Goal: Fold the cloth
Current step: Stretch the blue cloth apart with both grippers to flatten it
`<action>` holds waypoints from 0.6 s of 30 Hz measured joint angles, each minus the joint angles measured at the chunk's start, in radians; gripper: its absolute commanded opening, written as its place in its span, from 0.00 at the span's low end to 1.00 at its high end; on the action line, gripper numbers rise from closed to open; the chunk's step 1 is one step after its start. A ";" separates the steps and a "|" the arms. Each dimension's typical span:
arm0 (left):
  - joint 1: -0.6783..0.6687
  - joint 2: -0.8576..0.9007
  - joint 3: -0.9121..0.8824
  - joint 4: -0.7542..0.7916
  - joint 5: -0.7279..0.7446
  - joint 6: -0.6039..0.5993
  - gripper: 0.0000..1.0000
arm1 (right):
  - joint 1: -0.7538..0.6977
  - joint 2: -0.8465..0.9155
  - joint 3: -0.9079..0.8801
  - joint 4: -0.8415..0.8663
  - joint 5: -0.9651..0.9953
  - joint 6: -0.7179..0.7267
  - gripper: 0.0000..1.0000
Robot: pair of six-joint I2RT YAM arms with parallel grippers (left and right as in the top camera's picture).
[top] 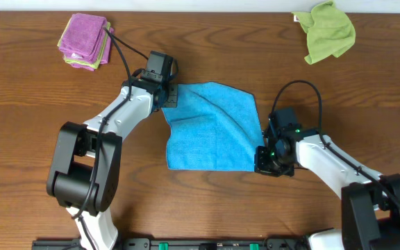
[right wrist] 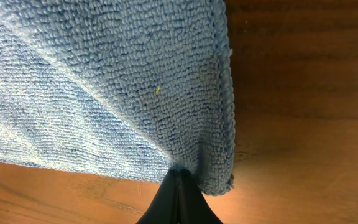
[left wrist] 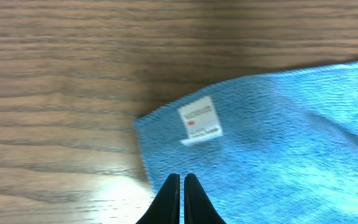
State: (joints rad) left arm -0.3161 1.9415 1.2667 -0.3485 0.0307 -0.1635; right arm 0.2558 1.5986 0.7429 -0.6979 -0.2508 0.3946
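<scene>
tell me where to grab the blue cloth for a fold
By a corner, pinched from outside the edge and low to the table. The blue cloth lies nearly flat, so only its hemmed corners offer something to nip. The right gripper is shut on the near right corner, fabric puckering at its tips; the labelled corner diagonally opposite suits the other arm.

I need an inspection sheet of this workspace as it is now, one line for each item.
Surface: wooden table, no spills seen.
Job's things: blue cloth in the middle, diagonal crease, white tag at one corner.
Clutter: folded pink and green stack far left; crumpled green cloth far right.
Grippers: left gripper shut at the tagged corner, grip unclear; right gripper shut on the opposite corner.
Cables: black cable looping above each arm.
Surroundings: pale strip beyond the far edge.
</scene>
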 measured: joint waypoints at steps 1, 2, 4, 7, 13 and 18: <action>0.000 0.000 0.000 0.000 0.008 -0.002 0.06 | 0.000 0.000 0.000 0.000 0.000 0.000 0.01; 0.000 0.000 0.000 0.000 0.015 -0.005 0.05 | 0.000 0.000 0.000 0.000 0.000 0.000 0.02; -0.001 0.003 0.000 -0.001 0.023 -0.014 0.06 | 0.000 0.000 0.000 0.002 0.000 0.000 0.02; -0.002 0.022 0.000 -0.004 0.027 -0.023 0.06 | 0.000 0.000 0.000 0.003 0.000 0.000 0.01; -0.002 0.079 0.003 0.006 0.033 -0.027 0.06 | 0.000 0.000 0.000 0.005 -0.001 0.000 0.02; -0.004 0.084 0.003 0.018 0.011 -0.023 0.06 | 0.000 0.000 0.000 0.005 -0.003 0.000 0.01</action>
State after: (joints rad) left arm -0.3202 2.0251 1.2697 -0.3309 0.0422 -0.1860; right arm 0.2558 1.5986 0.7425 -0.6926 -0.2539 0.3946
